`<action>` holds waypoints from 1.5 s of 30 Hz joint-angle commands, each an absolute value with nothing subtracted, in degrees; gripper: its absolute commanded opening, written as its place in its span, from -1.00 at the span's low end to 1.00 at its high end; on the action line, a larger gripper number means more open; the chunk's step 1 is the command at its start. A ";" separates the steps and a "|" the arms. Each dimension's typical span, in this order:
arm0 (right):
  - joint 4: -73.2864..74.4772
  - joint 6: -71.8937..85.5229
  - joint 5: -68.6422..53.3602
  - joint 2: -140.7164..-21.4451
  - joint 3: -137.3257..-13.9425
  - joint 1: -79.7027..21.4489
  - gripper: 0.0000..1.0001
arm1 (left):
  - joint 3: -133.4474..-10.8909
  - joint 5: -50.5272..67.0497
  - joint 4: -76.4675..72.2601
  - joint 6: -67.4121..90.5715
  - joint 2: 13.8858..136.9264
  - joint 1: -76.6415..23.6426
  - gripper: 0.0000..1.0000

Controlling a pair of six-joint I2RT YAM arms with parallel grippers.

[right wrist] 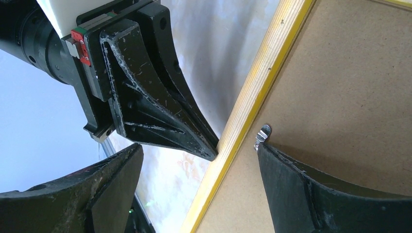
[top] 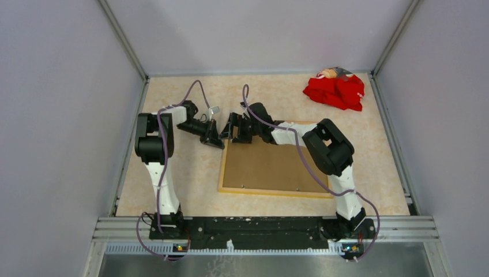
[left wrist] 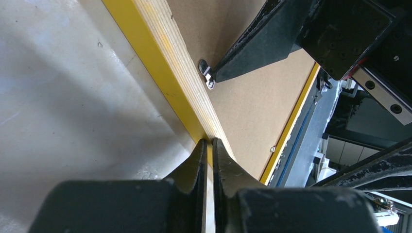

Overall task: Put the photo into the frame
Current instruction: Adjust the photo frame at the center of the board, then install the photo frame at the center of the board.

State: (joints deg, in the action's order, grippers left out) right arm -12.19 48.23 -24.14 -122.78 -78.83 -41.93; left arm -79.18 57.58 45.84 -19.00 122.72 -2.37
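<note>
Left gripper [left wrist: 208,141], fingers pinched together, is pressing its tips against the outer edge of the face-down frame [left wrist: 167,58]; right gripper [top: 233,134] is gaping astride that edge by a metal tab [right wrist: 263,134], both arms stretching inward.

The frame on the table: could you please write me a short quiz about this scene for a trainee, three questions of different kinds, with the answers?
1. True or false: the frame lies with its yellow front facing up.
2. The right pincer is: A) shut, B) open across the frame's edge, C) out of view.
3. What lies in the far right corner of the table?

Key:
1. False. The pale wood back and the brown board face up.
2. B.
3. A red cloth.
</note>
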 commanded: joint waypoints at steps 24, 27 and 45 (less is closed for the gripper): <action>-9.49 43.94 -26.44 -126.56 -83.58 -41.34 0.78 | -78.44 47.63 41.95 -22.59 124.64 -3.78 -0.84; -9.36 43.58 -26.86 -126.98 -83.78 -41.59 0.78 | -78.62 47.62 41.93 -22.52 124.78 -3.78 -0.84; -8.32 43.76 -30.00 -127.61 -84.69 -41.82 0.77 | -79.32 47.71 42.20 -22.29 124.67 -3.73 -0.85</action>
